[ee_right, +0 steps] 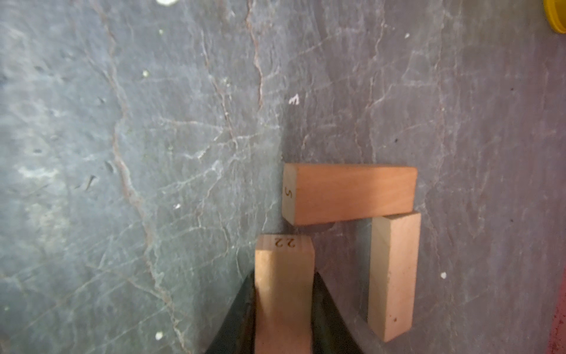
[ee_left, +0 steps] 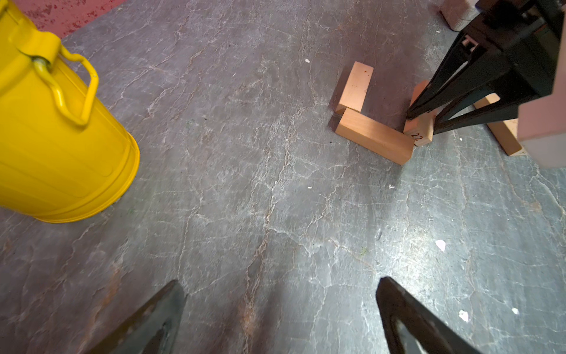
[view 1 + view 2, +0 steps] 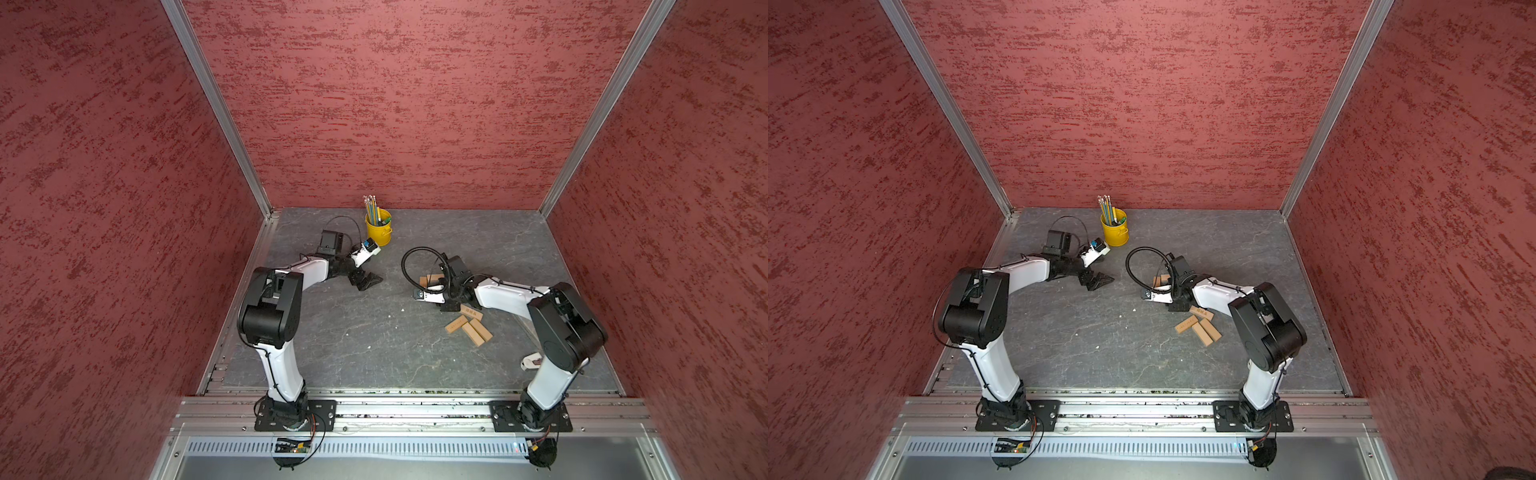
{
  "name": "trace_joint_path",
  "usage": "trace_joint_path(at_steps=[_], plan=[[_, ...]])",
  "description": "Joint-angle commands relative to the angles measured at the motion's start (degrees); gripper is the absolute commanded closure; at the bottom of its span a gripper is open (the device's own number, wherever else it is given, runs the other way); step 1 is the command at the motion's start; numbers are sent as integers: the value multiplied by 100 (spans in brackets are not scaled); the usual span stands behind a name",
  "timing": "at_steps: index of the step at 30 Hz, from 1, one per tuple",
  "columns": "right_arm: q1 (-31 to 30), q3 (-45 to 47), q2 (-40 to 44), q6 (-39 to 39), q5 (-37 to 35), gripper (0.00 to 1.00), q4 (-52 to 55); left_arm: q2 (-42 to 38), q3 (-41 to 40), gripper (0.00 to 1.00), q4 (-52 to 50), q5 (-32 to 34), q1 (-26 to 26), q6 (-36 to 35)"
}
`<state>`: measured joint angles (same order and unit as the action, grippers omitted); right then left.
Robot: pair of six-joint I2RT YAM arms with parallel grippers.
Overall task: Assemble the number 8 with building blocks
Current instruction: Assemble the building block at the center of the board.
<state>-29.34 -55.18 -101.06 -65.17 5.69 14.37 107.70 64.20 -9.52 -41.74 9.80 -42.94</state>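
My right gripper (image 1: 283, 285) is shut on a tan building block (image 1: 283, 260) marked 22, low over the slate floor. Just past its end lies a crosswise block (image 1: 349, 194) marked 5. A third block (image 1: 393, 275) runs parallel to the held one and meets the crosswise block at a corner. The left wrist view shows the same group: the held block (image 2: 421, 135), the crosswise block (image 2: 375, 138) and the parallel block (image 2: 355, 87). Several loose blocks (image 3: 469, 326) lie nearer the right arm in both top views. My left gripper (image 2: 281, 291) hangs open and empty, well left of the blocks.
A yellow pencil bucket (image 3: 378, 230) stands at the back, close to my left wrist (image 3: 365, 251). A small white object (image 3: 532, 360) lies by the right arm's lower link. Red walls close in three sides, and an aluminium rail (image 3: 415, 409) runs along the front.
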Motion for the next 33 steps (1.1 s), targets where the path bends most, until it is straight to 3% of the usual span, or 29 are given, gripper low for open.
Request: trace_joint_path(at_steps=[1, 23, 27, 28, 33], plan=[[35, -88, -44, 10, 210, 81, 70, 84, 120, 1, -77, -100, -22, -57], [34, -50, -97, 83, 290, 77, 4, 94, 142, 1, -102, -96, -24, -49], [34, -55, -113, 144, 331, 65, -56, 93, 138, 1, -97, -98, -22, -54], [34, -48, -116, 153, 314, 58, -81, 93, 145, 1, -103, -98, -21, -49], [36, -42, -108, 149, 309, 49, -92, 93, 145, 0, -101, -94, -22, -56]])
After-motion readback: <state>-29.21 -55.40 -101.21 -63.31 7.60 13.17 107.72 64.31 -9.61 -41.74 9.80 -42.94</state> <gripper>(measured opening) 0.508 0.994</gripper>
